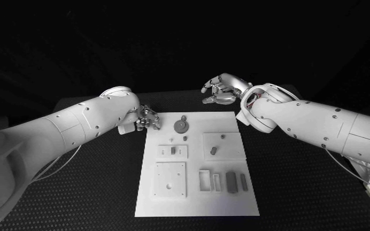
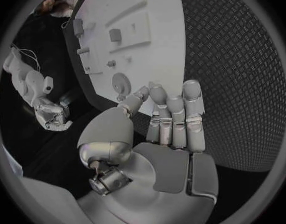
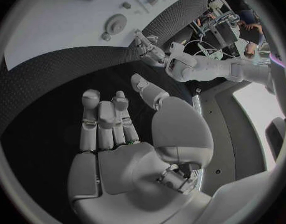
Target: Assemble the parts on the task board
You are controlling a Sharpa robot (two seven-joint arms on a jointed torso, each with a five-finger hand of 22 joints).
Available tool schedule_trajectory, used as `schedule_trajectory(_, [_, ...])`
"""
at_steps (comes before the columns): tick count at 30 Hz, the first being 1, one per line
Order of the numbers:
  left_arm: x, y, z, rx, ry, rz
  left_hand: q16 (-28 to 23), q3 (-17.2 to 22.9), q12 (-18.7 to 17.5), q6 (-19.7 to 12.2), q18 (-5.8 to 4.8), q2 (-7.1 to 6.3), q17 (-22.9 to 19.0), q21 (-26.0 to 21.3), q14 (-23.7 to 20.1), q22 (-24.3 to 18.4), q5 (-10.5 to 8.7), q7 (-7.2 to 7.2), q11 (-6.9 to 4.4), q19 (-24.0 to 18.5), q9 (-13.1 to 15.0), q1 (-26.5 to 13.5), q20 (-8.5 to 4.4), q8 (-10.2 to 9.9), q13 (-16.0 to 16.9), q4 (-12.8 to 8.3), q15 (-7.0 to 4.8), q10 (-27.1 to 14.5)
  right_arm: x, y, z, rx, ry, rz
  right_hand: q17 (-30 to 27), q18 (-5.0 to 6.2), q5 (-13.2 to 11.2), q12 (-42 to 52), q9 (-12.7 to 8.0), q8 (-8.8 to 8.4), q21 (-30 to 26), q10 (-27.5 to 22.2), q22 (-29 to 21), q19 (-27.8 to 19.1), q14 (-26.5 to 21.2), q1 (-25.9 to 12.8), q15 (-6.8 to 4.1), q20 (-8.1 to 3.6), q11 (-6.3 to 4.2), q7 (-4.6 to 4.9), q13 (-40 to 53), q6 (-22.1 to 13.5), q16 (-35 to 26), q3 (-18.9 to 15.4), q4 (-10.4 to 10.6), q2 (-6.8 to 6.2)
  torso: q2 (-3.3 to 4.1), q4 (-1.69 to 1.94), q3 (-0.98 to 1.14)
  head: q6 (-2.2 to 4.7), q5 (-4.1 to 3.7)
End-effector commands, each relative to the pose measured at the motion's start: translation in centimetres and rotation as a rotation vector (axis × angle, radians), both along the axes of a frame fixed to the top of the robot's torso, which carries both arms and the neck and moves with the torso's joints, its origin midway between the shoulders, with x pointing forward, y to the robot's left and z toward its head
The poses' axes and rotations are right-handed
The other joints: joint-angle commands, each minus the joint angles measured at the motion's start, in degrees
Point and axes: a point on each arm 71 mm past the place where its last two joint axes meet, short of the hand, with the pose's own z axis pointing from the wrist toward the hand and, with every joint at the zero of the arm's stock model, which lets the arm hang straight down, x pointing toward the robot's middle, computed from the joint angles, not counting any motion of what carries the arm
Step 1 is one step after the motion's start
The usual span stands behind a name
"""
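Both white arms are reaching in over the table from either side. The left hand [image 1: 145,121] is hovering low with its fingers [image 2: 174,115] bent side by side and the index fingertip close to the thumb, gripping nothing. The right hand [image 1: 223,89] is hanging farther back, its fingers [image 3: 104,122] likewise bent and empty.

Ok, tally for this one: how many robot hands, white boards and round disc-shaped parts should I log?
Hands: 2, the left hand and the right hand, both holding nothing.
Task board: 1.
Round disc part: 1, lying on the board.
Total: 4.
The smaller grey parts are too small to count reliably.
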Motion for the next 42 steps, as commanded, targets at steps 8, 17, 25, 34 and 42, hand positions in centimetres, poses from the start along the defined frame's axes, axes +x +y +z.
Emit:
schedule_trajectory(8, [-2.2, -0.3, 0.1, -0.2, 0.07, 0.067, 0.9, -0.6, 0.7, 2.5, 1.61, 1.69, -0.3, 0.8, 1.5, 1.1, 4.45, -0.03, -0.85, 1.0, 3.0, 1.7, -0.47, 2.9, -0.2, -0.2, -1.24, 1.2, -0.1, -0.2, 0.0, -0.003, 0.003, 0.009, -0.1, 2.5, 0.1, 0.2, -0.1, -0.28, -0.3, -0.3, 0.4, 0.4, -0.4, -0.3, 0.06, -0.08, 0.1, 0.52, -0.1, -0.1, 0.0, -0.2, -0.1, 0.52, -0.08, 0.18, 0.02, -0.04, -0.11])
schedule_trajectory(17, [-4.4, -0.3, 0.7, -0.216, 0.061, 0.049, 1.3, -0.6, 1.0, 3.0, 1.49, 1.78, -0.4, 1.2, 2.0, 1.1, 7.28, -0.65, -1.44, 1.5, 5.3, 0.7, -0.85, 4.3, -0.3, -0.4, -1.62, 1.7, -0.1, -0.5, 0.0, -0.002, 0.005, 0.004, -0.1, 2.5, 0.1, 0.2, -0.1, -0.28, -0.3, -0.3, 0.4, 0.4, -0.4, -0.3, 0.06, -0.09, 0.1, 0.52, -0.1, -0.1, 0.0, -0.2, -0.1, 0.5, -0.09, 0.15, 0.03, -0.06, 0.09])
schedule_trajectory(25, [-5.4, 0.1, 0.9, -0.17, 0.017, 0.043, 1.8, -0.5, 1.4, 4.2, 1.34, 1.19, -0.5, 1.8, 2.8, 1.1, 11.82, -1.34, -2.13, 2.3, 7.2, -0.3, -1.11, 5.7, -0.4, -0.4, -1.91, 2.7, -0.1, -0.6, 0.0, -0.002, 0.006, 0.002, -0.1, 2.5, 0.1, 0.2, -0.1, -0.28, -0.3, -0.3, 0.4, 0.4, -0.4, -0.3, 0.06, -0.09, 0.1, 0.52, -0.1, -0.1, 0.0, -0.2, -0.1, 0.5, -0.01, 0.1, 0.05, -0.13, 0.31])
schedule_trajectory(34, [-6.6, -0.3, 0.0, -0.11, 0.009, -0.003, 2.2, -0.5, 1.6, 5.1, 1.27, 1.02, -0.5, 2.3, 3.6, 1.1, 13.23, -1.98, -2.71, 2.9, 9.1, -1.1, -1.29, 6.8, -0.6, -0.4, -2.15, 3.5, -0.1, -0.6, 0.0, -0.002, 0.006, 0.001, -0.1, 2.5, 0.1, 0.2, -0.1, -0.27, -0.3, -0.3, 0.4, 0.4, -0.4, -0.3, 0.07, -0.08, 0.1, 0.53, -0.1, -0.1, 0.0, -0.3, -0.1, 0.49, 0.04, 0.05, 0.04, -0.39, 0.45])
schedule_trajectory(42, [-7.1, -0.5, -0.9, -0.087, 0.027, -0.021, 2.2, -0.5, 1.6, 5.2, 1.22, 1.01, -0.5, 2.4, 3.7, 1.1, 13.5, -2.07, -2.8, 3.0, 9.5, -1.3, -1.27, 7.0, -0.6, -0.5, -2.17, 3.6, -0.1, -0.6, 0.0, -0.003, 0.006, 0.0, -0.1, 2.5, 0.1, 0.2, -0.1, -0.27, -0.3, -0.3, 0.4, 0.4, -0.4, -0.3, 0.07, -0.09, 0.1, 0.52, -0.1, -0.1, 0.0, -0.2, -0.1, 0.5, 0.07, -0.07, 0.03, -0.55, 0.52])
